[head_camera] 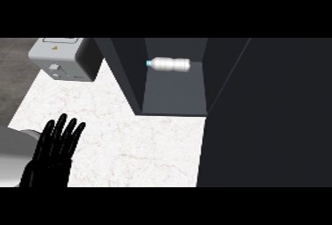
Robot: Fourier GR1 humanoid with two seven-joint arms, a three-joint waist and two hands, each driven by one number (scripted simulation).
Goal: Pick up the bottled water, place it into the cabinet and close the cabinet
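The water bottle [170, 64], pale with a teal cap pointing left, lies on its side at the back of the dark cabinet's shelf [174, 96]. The cabinet stands open, and its dark door [266, 114] fills the right side of the view. My left hand [53, 149] rests at the lower left over the counter's edge, fingers straight and pointing up, holding nothing. It is far from the bottle. My right hand does not show anywhere.
A grey toaster-like appliance [62, 57] sits at the back left of the white marble counter [123, 132]. The cabinet's left wall [123, 74] rises beside it. A grey sink edge [13, 149] shows at the lower left.
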